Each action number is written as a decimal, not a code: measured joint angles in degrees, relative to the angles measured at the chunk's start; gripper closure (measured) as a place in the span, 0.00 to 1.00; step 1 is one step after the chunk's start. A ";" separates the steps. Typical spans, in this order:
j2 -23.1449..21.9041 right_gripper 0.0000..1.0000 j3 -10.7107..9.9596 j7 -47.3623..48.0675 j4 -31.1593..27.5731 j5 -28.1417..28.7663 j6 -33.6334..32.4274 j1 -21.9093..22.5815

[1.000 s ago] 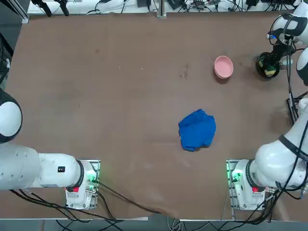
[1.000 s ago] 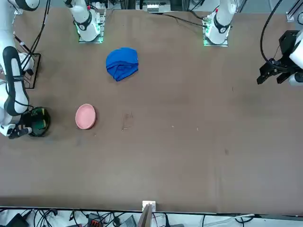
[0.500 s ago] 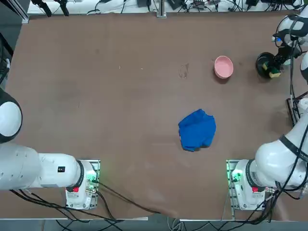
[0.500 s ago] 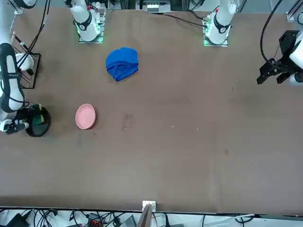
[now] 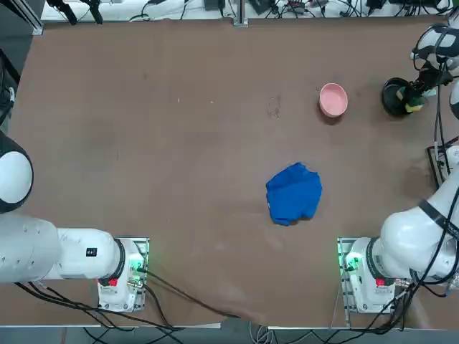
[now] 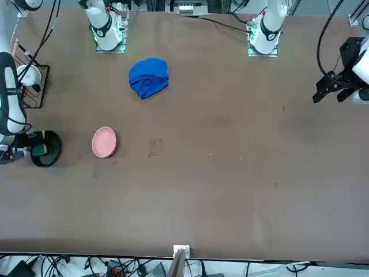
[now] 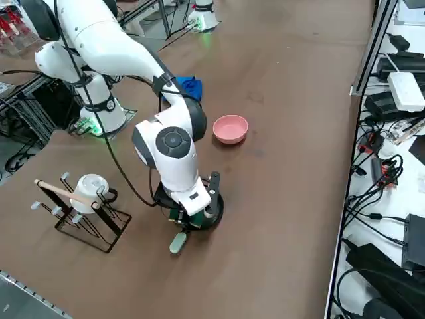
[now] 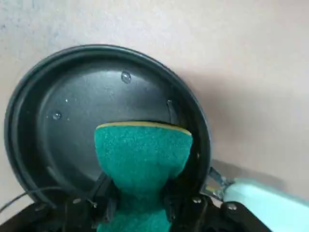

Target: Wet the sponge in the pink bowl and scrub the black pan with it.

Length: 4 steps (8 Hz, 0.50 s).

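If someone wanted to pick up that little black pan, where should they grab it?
By its pale handle, I'd judge. It juts sideways from the rim of the black pan and lies bare on the table, so come from above and pinch across its width. The bowl of the pan is occupied: the right gripper, shut on the sponge, works inside.

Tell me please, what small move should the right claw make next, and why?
Probably sweep the sponge back across the floor of the black pan. The right claw is shut on the sponge, which sits inside the pan near its rim; water drops dot the rest of the floor.
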 joint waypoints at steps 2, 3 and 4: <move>0.10 0.48 0.40 0.01 0.00 0.01 0.22 0.98; 0.09 0.49 0.52 0.06 0.00 0.03 0.00 1.97; 0.09 0.49 0.56 0.16 0.00 0.06 -0.80 2.94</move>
